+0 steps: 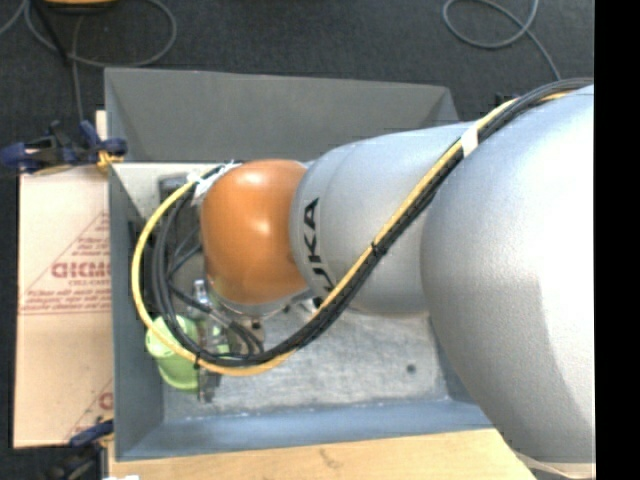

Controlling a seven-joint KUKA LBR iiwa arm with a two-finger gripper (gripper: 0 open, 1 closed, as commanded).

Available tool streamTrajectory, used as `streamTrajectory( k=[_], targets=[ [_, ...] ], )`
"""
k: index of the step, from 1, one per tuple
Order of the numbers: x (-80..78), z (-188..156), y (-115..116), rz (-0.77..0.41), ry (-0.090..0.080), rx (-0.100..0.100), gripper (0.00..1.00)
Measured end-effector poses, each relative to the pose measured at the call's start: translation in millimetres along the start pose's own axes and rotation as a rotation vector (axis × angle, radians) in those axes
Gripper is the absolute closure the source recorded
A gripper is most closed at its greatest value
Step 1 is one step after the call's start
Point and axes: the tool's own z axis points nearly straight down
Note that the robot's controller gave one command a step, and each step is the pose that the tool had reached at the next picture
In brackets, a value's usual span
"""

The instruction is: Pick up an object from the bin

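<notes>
- Dark carpeted floor (300,18) all round, loose leads (490,18) trailing across it, and the grey bin (280,108) sits in the middle.
- Orange cover (250,233), round and glossy, hangs over the left part of the bin, so that's our marker.
- Big pale arm (480,228) sweeps in from the right of the cover and blankets most of the bin on that side.
- Yellow and black cables (140,268) loop out left of the cover, curl round beneath it and run back up along the arm.
- Just below the cover, the claw (207,373) points down toward the bin's near-left corner. Dark metal bits show, but open or closed, or gripping anything, I can't tell.
- Green thing (172,363), pale lime and rounded, lies below-left of the cover, close to the bin's left wall and right beside the claw, with the yellow cable crossing over it.
- Claw and green thing touching or apart? Can't tell.
- Below-right of the cover, a bare stretch of speckled grey bin bottom (390,368).
</notes>
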Motion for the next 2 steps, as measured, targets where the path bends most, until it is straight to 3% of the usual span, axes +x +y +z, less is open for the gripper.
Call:
streamTrajectory(
  k=[1,2],
  targets=[
    [-0.8,-15,0,0.003,-0.003,-0.001,1.0],
    [13.6,-68,-18,-0.132,-0.003,0.0,1.0]
  ],
)
